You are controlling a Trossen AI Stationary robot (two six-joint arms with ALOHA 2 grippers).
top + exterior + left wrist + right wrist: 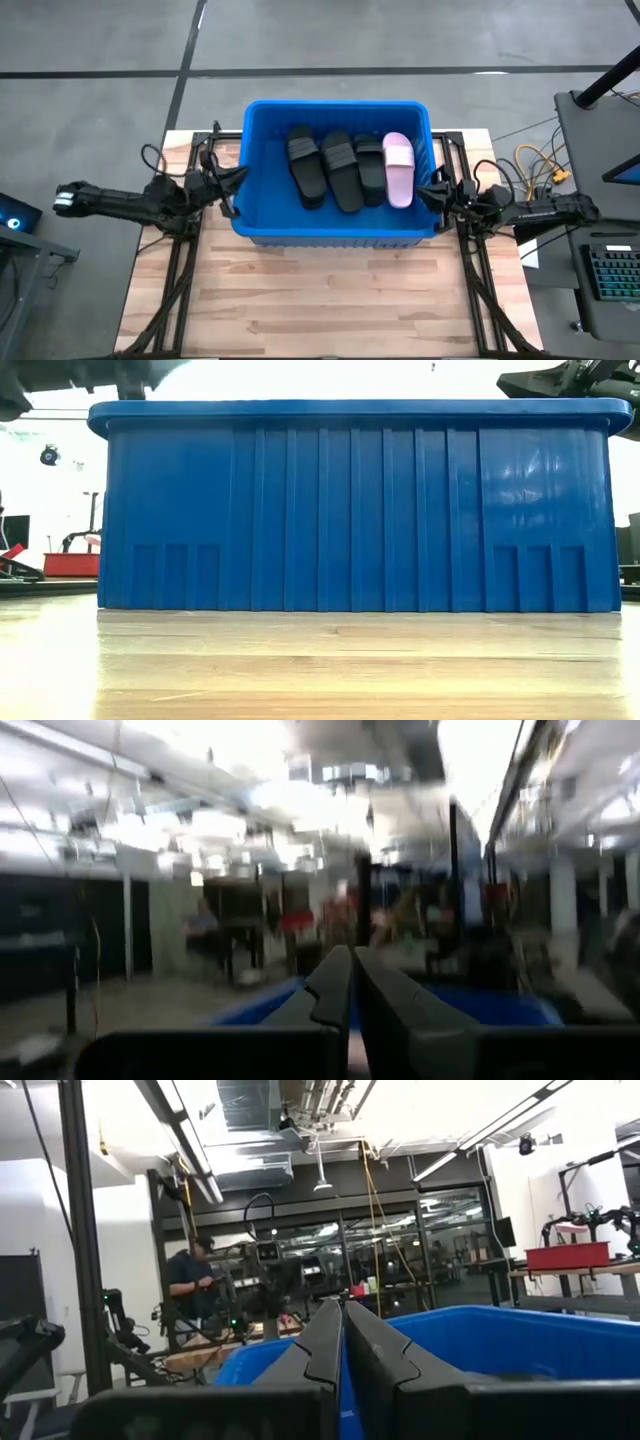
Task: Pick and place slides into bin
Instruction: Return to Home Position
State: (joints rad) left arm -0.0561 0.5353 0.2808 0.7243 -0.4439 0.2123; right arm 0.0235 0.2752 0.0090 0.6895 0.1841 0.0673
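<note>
The blue bin stands at the table's far middle. Inside it lie three black slides side by side and one pale pink slide at their right, all flat on the bin's floor. My left gripper is shut and empty just outside the bin's left rim; its closed fingers show in the left wrist view. My right gripper is shut and empty at the bin's right rim, fingers together. The low view shows only the bin's near wall.
Bare wooden tabletop lies in front of the bin. Cables and a keyboard sit off the table's right side. A person stands in the room beyond the table.
</note>
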